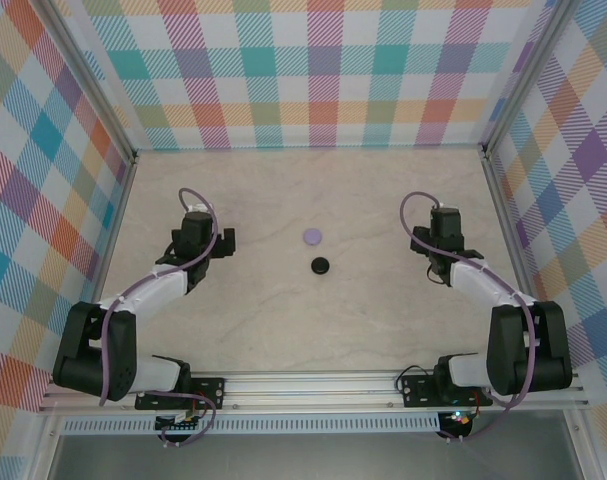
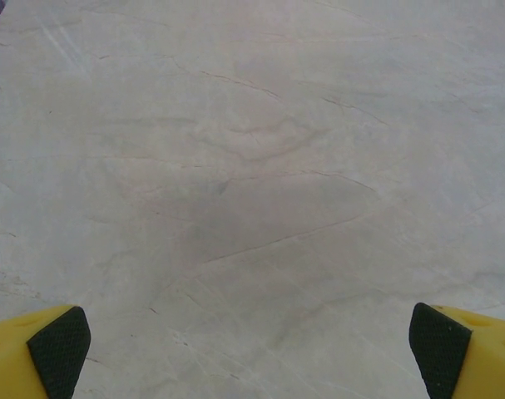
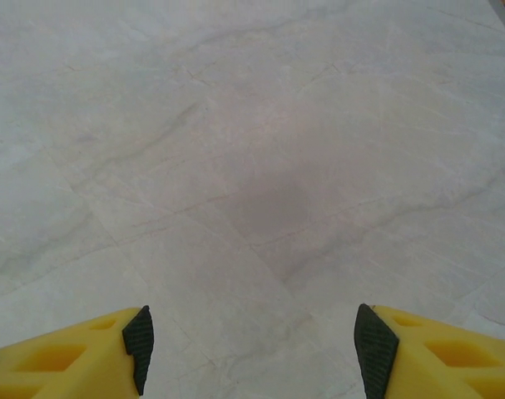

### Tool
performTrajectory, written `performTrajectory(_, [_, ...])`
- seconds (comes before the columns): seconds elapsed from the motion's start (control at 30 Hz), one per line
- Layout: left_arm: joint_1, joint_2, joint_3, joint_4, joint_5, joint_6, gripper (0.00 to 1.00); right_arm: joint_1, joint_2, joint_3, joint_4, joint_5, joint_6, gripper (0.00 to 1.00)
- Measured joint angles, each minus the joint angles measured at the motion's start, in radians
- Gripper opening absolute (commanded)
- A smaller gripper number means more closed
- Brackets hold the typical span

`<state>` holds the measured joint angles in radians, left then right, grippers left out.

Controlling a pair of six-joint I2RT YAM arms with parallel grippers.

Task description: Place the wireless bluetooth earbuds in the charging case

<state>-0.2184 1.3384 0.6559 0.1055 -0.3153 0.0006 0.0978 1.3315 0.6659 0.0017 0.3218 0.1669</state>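
Two-armed, hovering over marble table (image 1: pixel 283 330) inside plaid walls (image 1: pixel 323 70). Holding left gripper (image 2: pixel 252 341) fingers wide apart above the stone; holding right gripper (image 3: pixel 252 337) fingers only partly open. Lying mid-table between both arms: lilac charging case (image 1: pixel 313 236), just beyond black charging case (image 1: pixel 321 265), not touching. Hiding any contents; earbuds too small to tell

The table (image 1: pixel 283 330) and walls (image 1: pixel 323 70)
Pale veined table, pastel checked walls on three sides, metal rail (image 1: pixel 313 383) along the near edge.
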Motion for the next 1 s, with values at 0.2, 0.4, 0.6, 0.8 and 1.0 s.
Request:
performTrajectory(0.2, [0.041,0.0,-0.087,0.148,0.016,0.0,1.0,-0.019,0.019,-0.055,0.127,-0.087,-0.005,0.7])
performTrajectory(0.4, [0.071,0.024,-0.141,0.282,0.05,-0.003,1.0,-0.021,0.031,-0.129,0.253,-0.158,-0.045,0.72])
performTrajectory(0.6, [0.084,0.072,-0.182,0.399,0.106,0.013,1.0,-0.032,0.031,-0.162,0.387,-0.191,-0.098,0.74])
performTrajectory(0.8, [0.094,0.084,-0.225,0.511,0.179,0.047,1.0,-0.053,0.056,-0.183,0.51,-0.22,-0.132,0.75])
performTrajectory(1.0, [0.116,0.112,-0.285,0.649,0.234,0.05,1.0,-0.06,0.093,-0.227,0.617,-0.25,-0.149,0.76])
